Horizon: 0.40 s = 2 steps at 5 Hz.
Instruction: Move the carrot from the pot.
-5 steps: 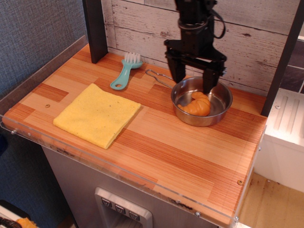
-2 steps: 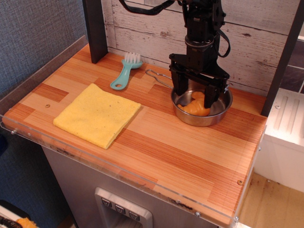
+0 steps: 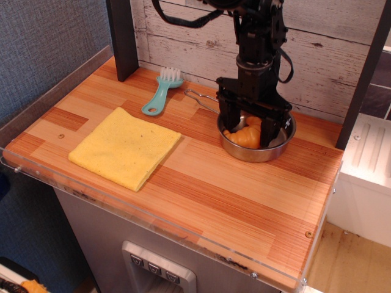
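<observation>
The orange carrot (image 3: 247, 137) lies inside the shiny steel pot (image 3: 259, 152) at the back right of the wooden counter. The pot's wire handle (image 3: 201, 97) points to the back left. My black gripper (image 3: 249, 132) is lowered into the pot, its two fingers standing apart on either side of the carrot. The left finger (image 3: 225, 122) is by the pot's left wall and the right finger (image 3: 270, 130) is to the right of the carrot. The jaws are open and I cannot tell whether the pads touch the carrot.
A yellow cloth (image 3: 126, 147) lies at the left front of the counter (image 3: 232, 201). A teal brush (image 3: 161, 91) lies at the back, left of the pot. A dark post (image 3: 122, 36) stands at the back left, and a plank wall (image 3: 342, 55) runs behind.
My gripper has come down from above the pot into it, around the carrot. The pot has shifted slightly to the left.
</observation>
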Available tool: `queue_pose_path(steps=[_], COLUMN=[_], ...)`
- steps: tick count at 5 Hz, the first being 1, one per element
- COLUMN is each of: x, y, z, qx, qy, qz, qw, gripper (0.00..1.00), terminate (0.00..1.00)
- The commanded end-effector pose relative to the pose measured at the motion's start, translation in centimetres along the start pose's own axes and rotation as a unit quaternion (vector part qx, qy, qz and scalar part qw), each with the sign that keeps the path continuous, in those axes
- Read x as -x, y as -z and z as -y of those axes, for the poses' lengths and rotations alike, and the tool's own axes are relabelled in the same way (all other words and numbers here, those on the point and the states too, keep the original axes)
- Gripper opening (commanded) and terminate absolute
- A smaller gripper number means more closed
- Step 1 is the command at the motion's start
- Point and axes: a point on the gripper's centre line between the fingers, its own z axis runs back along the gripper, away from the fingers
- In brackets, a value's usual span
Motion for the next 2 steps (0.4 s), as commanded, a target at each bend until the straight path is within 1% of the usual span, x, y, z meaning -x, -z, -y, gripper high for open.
queue_pose_path(steps=[1,2], x=[-0.12,-0.14], y=[-0.59,-0.86], z=[0.87,1.13], qx=[0.014,0.022], qy=[0.011,0.036], qz=[0.010,0.022], qw=[0.9998,0.9989], gripper=[1.00,0.00], terminate=[0.00,0.00])
